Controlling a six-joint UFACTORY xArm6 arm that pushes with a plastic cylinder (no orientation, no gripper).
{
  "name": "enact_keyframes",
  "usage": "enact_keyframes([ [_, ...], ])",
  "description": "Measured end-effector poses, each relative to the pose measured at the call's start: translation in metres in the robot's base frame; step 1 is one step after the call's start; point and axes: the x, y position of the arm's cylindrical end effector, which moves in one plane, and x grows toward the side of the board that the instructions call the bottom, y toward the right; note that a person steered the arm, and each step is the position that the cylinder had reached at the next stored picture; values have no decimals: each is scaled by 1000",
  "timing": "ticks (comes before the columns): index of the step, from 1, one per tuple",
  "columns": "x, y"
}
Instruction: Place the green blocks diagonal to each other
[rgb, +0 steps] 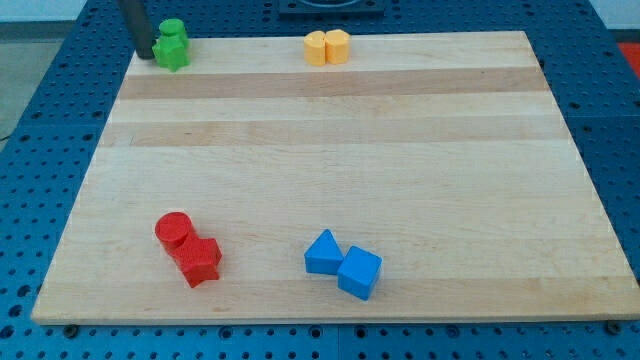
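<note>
1. The worktop (330, 130) is a pale wooden board made of glued strips, lying on a blue perforated base (50, 120) that shows around its edges.
2. My tip (147, 56) is the lower end of a straight dark rod that comes down from the view's top left; it sits at the board's top-left corner.
3. The tool is a plain rod with nothing to clench or release, so it grasps nothing; it touches or nearly touches the left side of the green pair.
4. The two green blocks stand at the view's top left, touching each other. The green cylinder block (173, 30) is nearer the top edge, and the green star-shaped block (173, 53) lies just below it, toward the view's bottom.
5. The green pair reads as stacked almost straight up and down in the view, with only a slight offset.
6. At the top centre, two yellow-orange blocks (327, 47) sit side by side, touching; their exact shapes are hard to make out.
7. At the bottom left, a red cylinder block (173, 231) touches a red star-shaped block (200, 262) that lies below and to its right.
8. At the bottom centre, a blue triangular block (323, 253) touches a blue cube block (359, 272) just to its lower right.
9. The red and blue pairs are well apart from the green blocks.
</note>
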Motion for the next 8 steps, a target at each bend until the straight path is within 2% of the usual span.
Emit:
enact_keyframes([
  [1, 15, -3],
  [2, -5, -31],
  [4, -50, -31],
  [5, -51, -24],
  [6, -51, 50],
  [7, -37, 80],
  [8, -15, 76],
])
